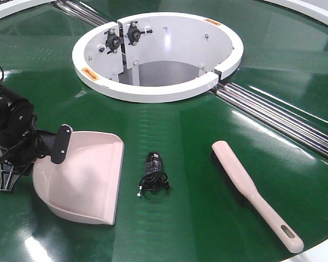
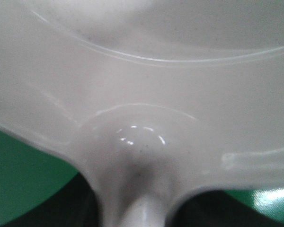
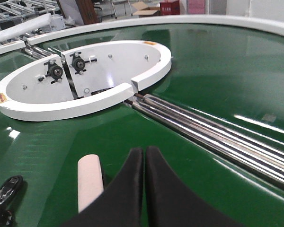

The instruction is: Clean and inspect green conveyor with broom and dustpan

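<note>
The job looks barely begun: the left gripper's (image 1: 44,148) fingers clamp the handle of the dustpan (image 1: 85,180) resting on the green conveyor (image 1: 180,232), the broom (image 1: 246,185) lies ungrasped beside the right gripper's (image 3: 144,152) closed, empty fingers, and a black cable bundle (image 1: 153,174) awaits sweeping.

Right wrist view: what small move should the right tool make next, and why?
Probably open the right tool and ease it toward the broom: its fingers are shut on nothing, and the broom lies free on the green conveyor beside them.
</note>
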Motion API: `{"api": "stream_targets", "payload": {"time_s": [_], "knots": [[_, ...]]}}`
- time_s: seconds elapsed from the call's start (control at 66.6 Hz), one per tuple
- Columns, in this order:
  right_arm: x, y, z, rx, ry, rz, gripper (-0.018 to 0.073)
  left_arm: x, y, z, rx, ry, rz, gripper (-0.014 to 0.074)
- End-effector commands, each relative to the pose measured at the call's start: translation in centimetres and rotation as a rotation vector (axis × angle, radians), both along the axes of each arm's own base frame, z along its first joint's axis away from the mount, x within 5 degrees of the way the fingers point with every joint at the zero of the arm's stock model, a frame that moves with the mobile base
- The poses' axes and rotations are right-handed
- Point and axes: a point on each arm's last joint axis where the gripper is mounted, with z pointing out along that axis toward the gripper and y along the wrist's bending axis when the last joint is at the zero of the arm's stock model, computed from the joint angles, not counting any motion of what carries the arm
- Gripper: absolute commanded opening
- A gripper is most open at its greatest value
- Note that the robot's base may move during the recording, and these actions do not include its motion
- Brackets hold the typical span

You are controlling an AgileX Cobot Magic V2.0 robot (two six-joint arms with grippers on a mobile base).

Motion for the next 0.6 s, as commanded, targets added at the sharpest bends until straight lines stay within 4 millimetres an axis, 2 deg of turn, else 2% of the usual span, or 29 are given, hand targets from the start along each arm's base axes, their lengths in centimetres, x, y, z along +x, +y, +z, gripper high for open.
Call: {"api": "stream_targets", "payload": {"time_s": [0.0, 0.15, 0.255, 0.451, 0.586], "knots": [[0.7, -0.1, 1.8, -0.011, -0.101, -0.011, -0.0009, 0.3, -0.1, 2.2, -0.003, -0.079, -0.006, -0.0007], [1.6, 0.0, 2.2, -0.052, -0.027, 0.003, 0.0018, 0.3, -0.1, 2.2, -0.004, -0.078, -0.006, -0.0007], [2.1, 0.4, 3.3, -0.069, 0.031, 0.046, 0.009, 0.3, -0.1, 2.2, -0.004, -0.078, -0.006, -0.0007], [3.6, 1.8, 4.7, -0.097, 0.227, 0.168, 0.0316, 0.3, -0.1, 2.2, -0.004, -0.078, -0.006, -0.0007], [5.4, 3.0, 5.4, -0.142, 0.359, 0.24, 0.0461, 0.3, -0.1, 2.2, -0.004, -0.078, -0.006, -0.0007]]}}
